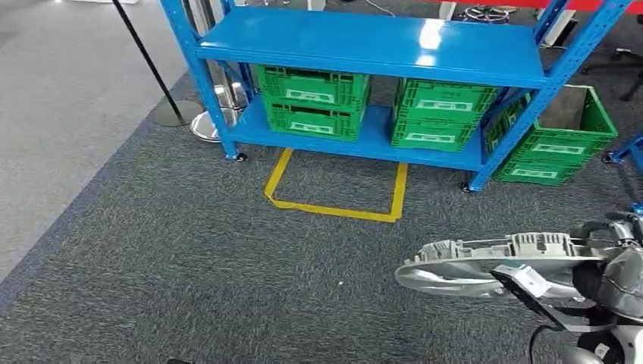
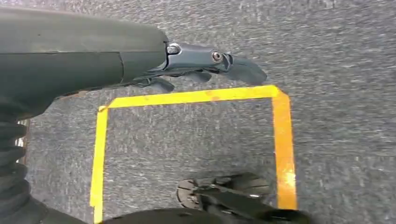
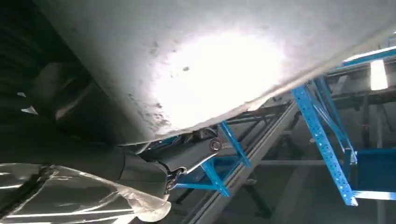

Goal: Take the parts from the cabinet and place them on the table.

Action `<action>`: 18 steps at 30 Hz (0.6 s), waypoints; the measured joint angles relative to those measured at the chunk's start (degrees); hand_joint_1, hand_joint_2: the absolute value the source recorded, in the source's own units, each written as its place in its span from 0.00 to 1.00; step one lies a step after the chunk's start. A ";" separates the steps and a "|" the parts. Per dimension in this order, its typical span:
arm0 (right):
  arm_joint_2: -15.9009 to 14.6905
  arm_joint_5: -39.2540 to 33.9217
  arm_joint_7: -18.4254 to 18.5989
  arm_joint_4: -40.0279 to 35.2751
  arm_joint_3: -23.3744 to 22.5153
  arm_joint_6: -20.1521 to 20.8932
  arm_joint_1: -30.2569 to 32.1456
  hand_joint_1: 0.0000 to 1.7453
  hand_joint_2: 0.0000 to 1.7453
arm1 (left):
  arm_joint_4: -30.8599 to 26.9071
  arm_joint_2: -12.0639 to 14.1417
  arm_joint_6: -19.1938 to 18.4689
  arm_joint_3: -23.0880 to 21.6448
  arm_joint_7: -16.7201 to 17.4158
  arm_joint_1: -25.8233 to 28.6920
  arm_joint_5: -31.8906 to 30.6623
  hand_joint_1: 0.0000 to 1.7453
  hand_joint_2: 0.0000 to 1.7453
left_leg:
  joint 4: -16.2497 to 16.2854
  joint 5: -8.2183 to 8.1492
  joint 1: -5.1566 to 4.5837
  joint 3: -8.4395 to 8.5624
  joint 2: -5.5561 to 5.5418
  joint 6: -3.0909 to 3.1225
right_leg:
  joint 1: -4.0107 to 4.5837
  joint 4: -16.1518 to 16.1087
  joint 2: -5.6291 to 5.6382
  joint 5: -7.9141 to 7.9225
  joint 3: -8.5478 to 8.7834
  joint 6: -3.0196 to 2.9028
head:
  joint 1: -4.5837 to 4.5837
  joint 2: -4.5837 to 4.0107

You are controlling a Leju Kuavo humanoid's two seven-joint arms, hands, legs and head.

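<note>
a: right hand (image 1: 606, 265) low at the right of the head view, gripping a flat silvery cast-metal part with a ribbed rim (image 1: 485, 265), fingers wrapped round its near end; a white-labelled device sticking out from the wrist on a dark bracket

b: same part (image 3: 196, 70) up close in the right wrist view, pale broad underside pressed over the dark fingers (image 3: 196, 154), with crinkled clear plastic wrap (image 3: 70, 196) round the wrist

a: held level above the dark grey carpet (image 1: 189, 265), well apart from the blue steel shelving rack (image 1: 371, 42)

b: and the left hand (image 2: 205, 63)?

a: hanging over the carpet, holding nothing, fingers stretched forward and slightly apart (thumb hard to make out)

b: beneath it a yellow tape rectangle on the floor (image 2: 196, 95)

a: another one in the head view, open toward the rack, just in front of the bottom shelf

b: on that shelf, stacked green slatted plastic crates (image 1: 312, 102), two stacks side by side; more green crates (image 1: 561, 144) on the floor just right of the rack's leg
</note>
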 joint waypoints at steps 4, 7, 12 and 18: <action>0.07 -0.11 -0.04 -0.11 -0.26 0.04 0.09 1.00 1.00 | 2.25 1.06 1.22 0.35 0.00 -0.19 -0.02 0.00 1.00 | -1.92 1.53 -0.62 -1.77 0.14 2.08 | -0.73 -1.12 -0.02 3.01 -0.87 1.37 | 0.00 0.00; 0.13 -0.35 -0.09 -0.11 -0.37 0.11 0.52 1.00 1.00 | 3.43 1.81 2.01 0.44 0.00 -0.21 -0.02 0.00 1.00 | -1.83 3.75 -0.83 -4.06 0.58 3.41 | -0.78 5.96 0.31 -7.43 -3.27 1.45 | 0.18 0.00; 0.13 -0.83 -0.11 -0.11 -0.39 0.20 0.60 1.00 1.00 | 5.55 2.62 2.51 0.57 -0.15 -0.64 -0.35 0.00 1.00 | -1.07 7.30 -1.53 -9.29 0.70 3.58 | 0.10 15.35 0.39 -6.68 -0.37 0.62 | 0.26 0.00; 0.13 -0.96 -0.28 -0.55 -0.61 0.22 0.38 1.00 1.00 | 6.88 3.15 2.73 0.70 -0.26 -0.94 -0.39 0.00 1.00 | -0.66 10.91 -1.55 -11.76 0.70 2.18 | 1.31 -3.61 0.40 -9.33 12.67 -0.99 | 0.30 0.00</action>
